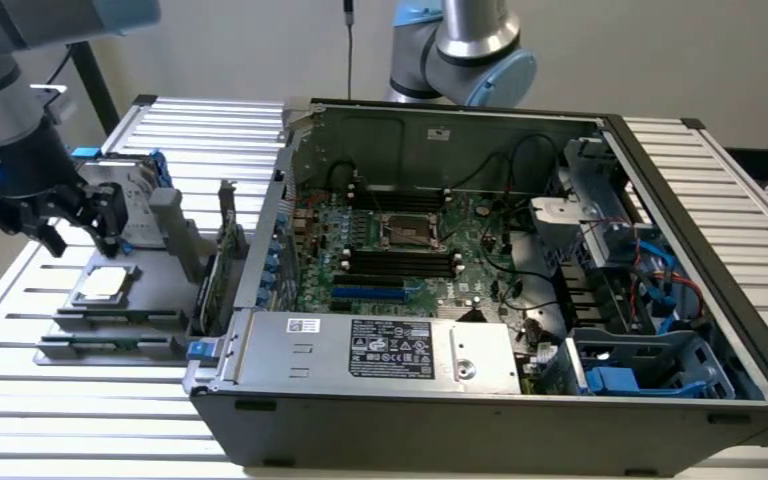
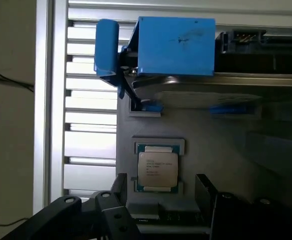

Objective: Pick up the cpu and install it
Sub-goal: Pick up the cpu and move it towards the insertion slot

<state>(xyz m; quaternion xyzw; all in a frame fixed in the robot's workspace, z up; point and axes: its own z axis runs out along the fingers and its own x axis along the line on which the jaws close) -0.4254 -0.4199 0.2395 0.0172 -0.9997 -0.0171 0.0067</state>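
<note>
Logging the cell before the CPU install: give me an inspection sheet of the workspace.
surface: slatted metal table with a grey tray on it
job's things: cpu flat in the tray; socket in the open case
clutter: hard drive with blue bracket, on the tray
grippers: gripper open, above the cpu, holding nothing
cables: black and blue cables inside the case
surroundings: second arm behind the case

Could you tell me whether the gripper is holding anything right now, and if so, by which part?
Nothing is held: the gripper stands open above the cpu, which lies untouched on its grey tray.
</note>
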